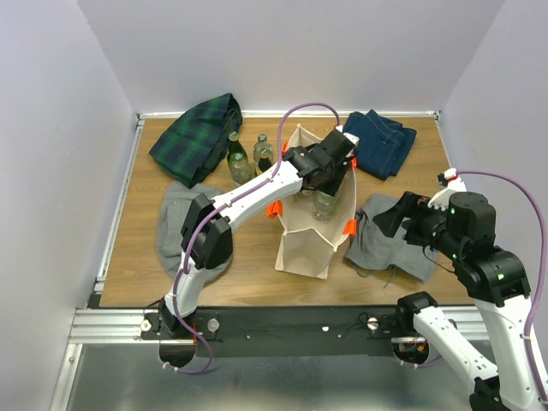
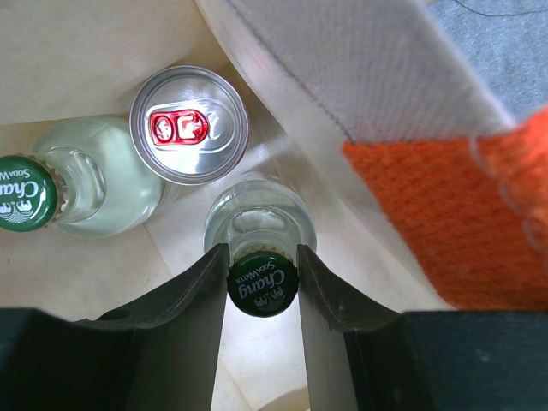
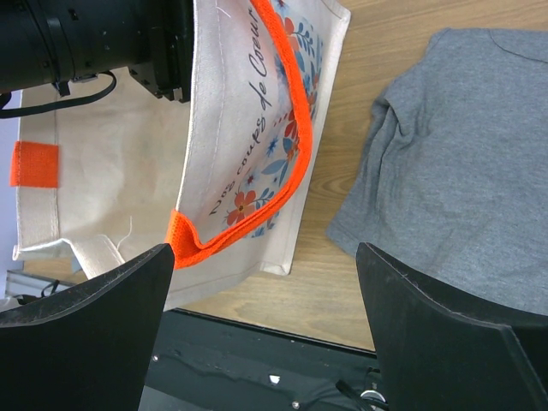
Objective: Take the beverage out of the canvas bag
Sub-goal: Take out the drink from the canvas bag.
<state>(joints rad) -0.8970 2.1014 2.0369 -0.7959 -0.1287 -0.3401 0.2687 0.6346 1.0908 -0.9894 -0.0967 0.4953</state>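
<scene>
The beige canvas bag (image 1: 306, 244) with orange handles stands upright mid-table. My left gripper (image 1: 324, 174) reaches into its open top. In the left wrist view my left gripper (image 2: 262, 257) is shut on the green "Chang" cap of a clear glass bottle (image 2: 261, 218), with both fingers touching the cap's sides. The bag's inner wall (image 2: 360, 77) and an orange handle (image 2: 479, 223) are on the right. My right gripper (image 1: 390, 218) hovers open and empty to the right of the bag (image 3: 231, 128); in its own view the right gripper (image 3: 265, 253) is spread wide above the table edge.
Inside the bag are also a silver can with a red tab (image 2: 189, 125) and a second green-capped bottle (image 2: 94, 184). Four bottles (image 1: 248, 158) stand on the table left of the bag. A plaid cloth (image 1: 197, 133), jeans (image 1: 381, 141) and grey cloths (image 1: 394, 244) (image 1: 175, 223) lie around.
</scene>
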